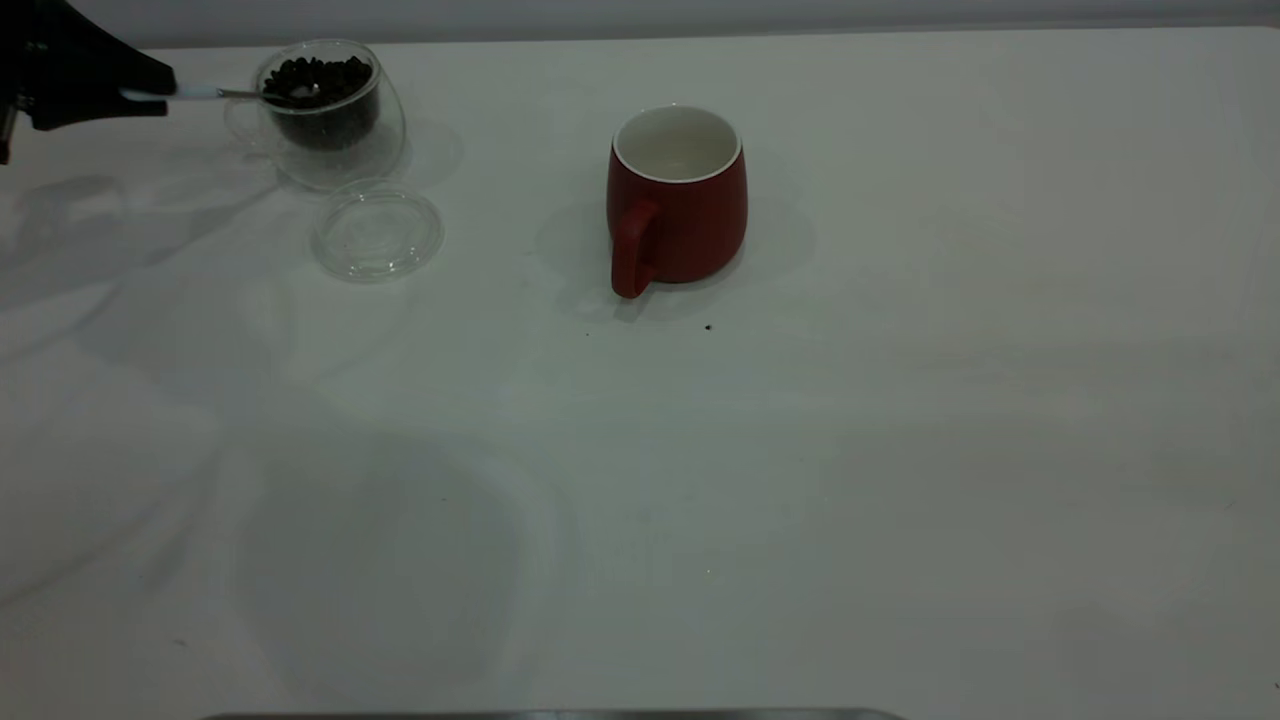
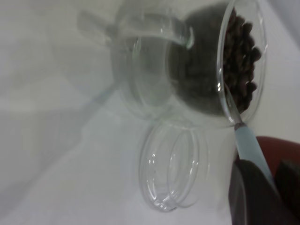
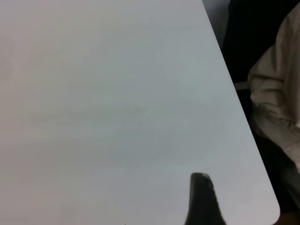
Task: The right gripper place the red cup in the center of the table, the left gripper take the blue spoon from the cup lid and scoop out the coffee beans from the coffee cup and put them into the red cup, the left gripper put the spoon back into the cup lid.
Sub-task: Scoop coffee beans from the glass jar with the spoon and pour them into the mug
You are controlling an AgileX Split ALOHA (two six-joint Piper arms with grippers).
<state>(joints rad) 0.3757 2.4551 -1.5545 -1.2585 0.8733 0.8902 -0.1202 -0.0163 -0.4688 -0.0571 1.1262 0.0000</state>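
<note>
My left gripper (image 1: 160, 92) is at the table's far left corner, shut on the pale-blue handle of the blue spoon (image 1: 215, 93). The spoon's metal bowl rests on the coffee beans (image 1: 318, 80) inside the clear coffee cup (image 1: 330, 130). In the left wrist view the spoon (image 2: 250, 146) runs from my gripper (image 2: 271, 187) over the cup's rim onto the beans (image 2: 239, 61). The glass cup lid (image 1: 378, 233) lies bare just in front of the coffee cup. The red cup (image 1: 677, 195) stands upright mid-table, its handle toward the camera and its white inside showing no beans. My right gripper (image 3: 202, 201) is over a bare table corner, outside the exterior view.
The white table (image 1: 900, 450) stretches wide in front and to the right. A small dark speck (image 1: 708, 326) lies in front of the red cup. In the right wrist view a person's light garment (image 3: 276, 93) shows beyond the table edge.
</note>
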